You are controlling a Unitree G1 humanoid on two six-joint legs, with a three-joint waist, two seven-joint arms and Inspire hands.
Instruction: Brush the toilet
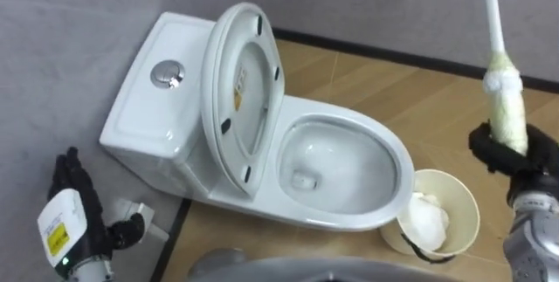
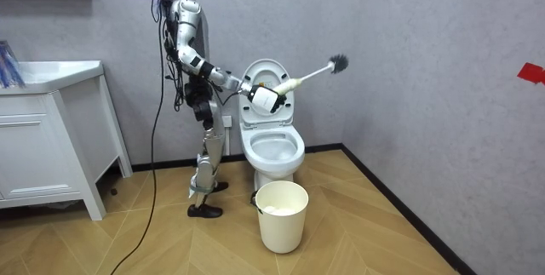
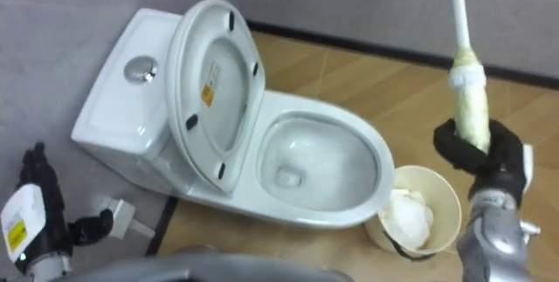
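In the left eye view, one toilet [image 1: 349, 210] is standing against the grey wall, its one lid [image 1: 240, 90] leaning up against the tank [image 1: 144, 120]. A single round flush button [image 1: 168, 74] is sitting on top of the tank. The bowl is lying open. The robot's right hand [image 1: 517, 155] is showing at the right edge, its fingers curling tightly around the pale handle of one toilet brush [image 1: 505, 107]. The brush is pointing upright, well above the floor and to the right of the bowl, and its white shaft is running up out of the top of the view. One round bin [image 1: 467, 196] is standing on the wooden floor just beside the front of the toilet, holding a white wad [image 1: 428, 216]. The left hand [image 1: 77, 186] is hanging at the lower left near the tank, its fingers loosely spread and holding nothing.

The right eye view is showing the same scene: one toilet, one brush, one bin and two hands, the right one wrapping the brush handle.

In the room view, the robot is standing upright at the toilet's side, on the room view's left of it, reaching its right arm over the bowl. The brush is slanting up to the room view's right, its dark bristle head [image 2: 338, 62] raised before the wall. The bin is standing in front of the toilet. One white cabinet [image 2: 47, 160] is standing at the far left.
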